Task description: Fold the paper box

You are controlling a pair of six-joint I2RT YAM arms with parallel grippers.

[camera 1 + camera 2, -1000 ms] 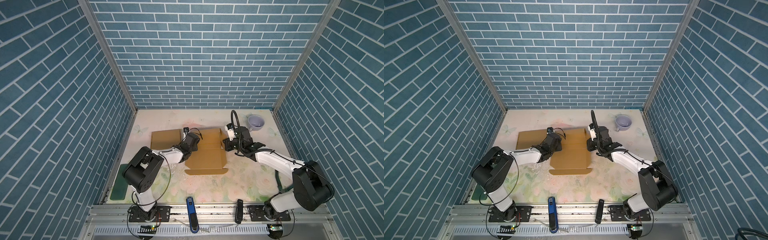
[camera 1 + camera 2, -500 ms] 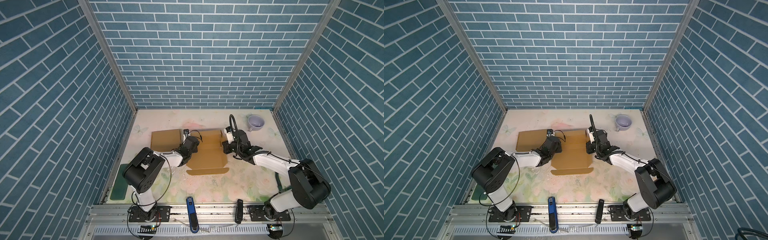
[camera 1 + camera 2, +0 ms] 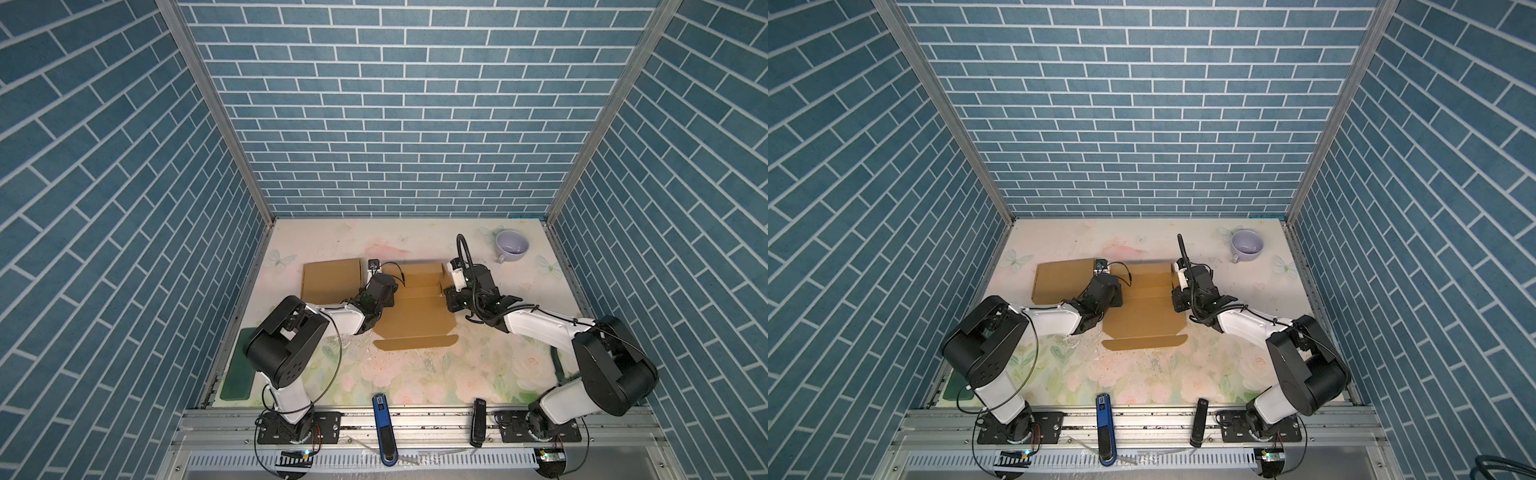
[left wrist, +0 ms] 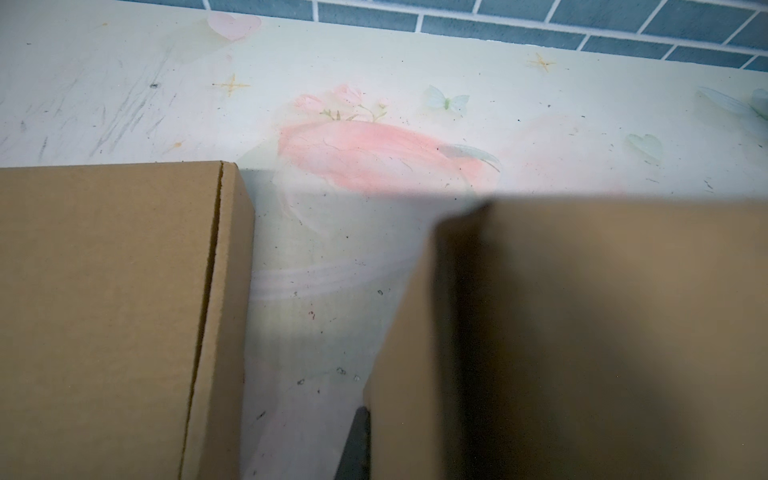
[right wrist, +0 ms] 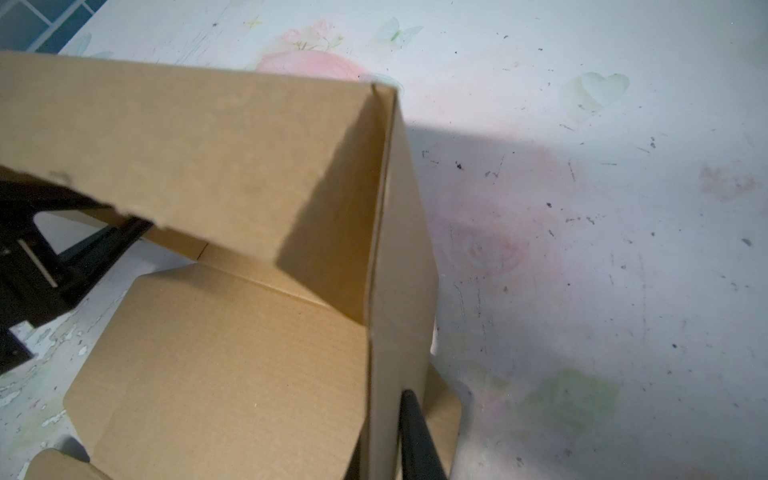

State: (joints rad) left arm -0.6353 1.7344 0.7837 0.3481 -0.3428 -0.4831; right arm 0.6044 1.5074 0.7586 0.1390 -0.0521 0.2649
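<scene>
The paper box (image 3: pixel 415 318) (image 3: pixel 1142 313) is a brown cardboard blank in the middle of the table. Its base lies flat, its back panel and side walls are raised, and its front flap lies flat. My left gripper (image 3: pixel 388 293) (image 3: pixel 1116 297) is shut on the left side wall (image 4: pixel 415 332); one finger (image 4: pixel 358 444) shows beside it and the other is hidden behind the card. My right gripper (image 3: pixel 449 297) (image 3: pixel 1177 299) (image 5: pixel 384 440) is shut on the right side wall (image 5: pixel 399 270), with one black finger (image 5: pixel 415 432) on its outer face.
A closed brown box (image 3: pixel 330 280) (image 3: pixel 1063 280) (image 4: pixel 104 311) sits just left of the left gripper. A lilac mug (image 3: pixel 512 246) (image 3: pixel 1246 245) stands at the back right. A green mat (image 3: pixel 239 365) lies at the left edge, with a blue tool (image 3: pixel 382 419) and a black one (image 3: pixel 478 419) at the front rail.
Both grippers have shifted slightly toward the front with the box's side walls still between their fingers. The box has barely moved.
</scene>
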